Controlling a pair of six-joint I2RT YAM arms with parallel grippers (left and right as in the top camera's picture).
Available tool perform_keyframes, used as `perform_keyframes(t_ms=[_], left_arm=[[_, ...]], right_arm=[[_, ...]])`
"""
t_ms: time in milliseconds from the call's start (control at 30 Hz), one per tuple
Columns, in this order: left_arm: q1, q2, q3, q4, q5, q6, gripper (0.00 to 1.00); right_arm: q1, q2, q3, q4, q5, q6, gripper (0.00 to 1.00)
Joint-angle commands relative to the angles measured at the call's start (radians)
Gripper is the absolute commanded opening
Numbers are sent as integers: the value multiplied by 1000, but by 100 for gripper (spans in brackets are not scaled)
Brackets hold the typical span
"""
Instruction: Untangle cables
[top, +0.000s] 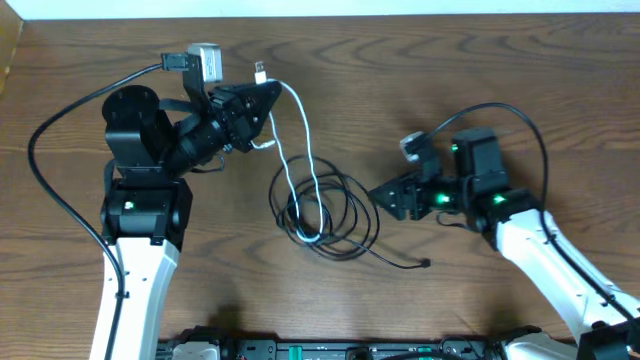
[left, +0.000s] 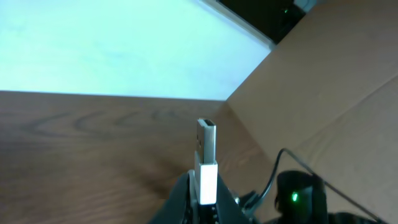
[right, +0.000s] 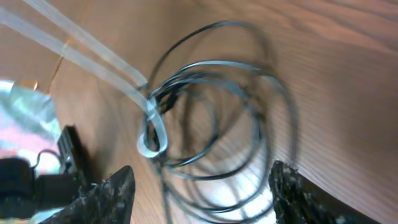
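White cable (top: 307, 135) clamped in left gripper (top: 265, 92) (black cable (top: 368, 222) seemingly loose, nearby).

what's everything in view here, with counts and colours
white cable: one, white with a metal plug, running from the left gripper down into the coil at mid-table
black cable: one, black, loose coil at mid-table, the white cable's loop threaded through it
table: one, brown wood, under everything
left arm: one, white and black, left side
right arm: one, white and black, right side
left gripper: one, black, shut on the white cable's plug end
right gripper: one, black, open, facing the coil
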Motion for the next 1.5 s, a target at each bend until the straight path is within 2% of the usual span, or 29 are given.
perform_keyframes(t_ms=[0,133,333,667,900,967,1067,1100,1167,1367,1400,1433,1467], left_arm=[[-3,-3,10,29,8,-73,8],[-4,0,10,54,8,-106,8],[-51,0,10,120,8,-150,8],[-182,0,10,130,-56,-154,8],[-227,0,10,142,-77,-154,8],[-227,0,10,142,-78,-154,8],[-227,0,10,142,-78,-154,8],[-227,0,10,142,-78,-154,8],[-227,0,10,142,-78,-154,8],[-224,2,10,137,-80,-142,8],[-224,3,10,124,-96,-142,13],[-224,4,10,111,-107,-131,25],[-224,7,10,92,-119,-112,29]], right_arm=[[59,2,0,39,-20,47,62],[139,11,0,118,60,61,58],[198,74,0,222,164,77,60],[200,269,0,542,79,109,62],[202,358,0,702,76,214,64],[205,378,0,729,75,236,58],[219,396,0,757,76,259,40],[226,397,0,765,77,259,20],[235,397,0,784,77,260,1],[252,396,1,865,76,339,1],[249,396,1,866,61,352,1],[244,395,1,869,39,352,1],[235,394,1,875,5,357,1]])
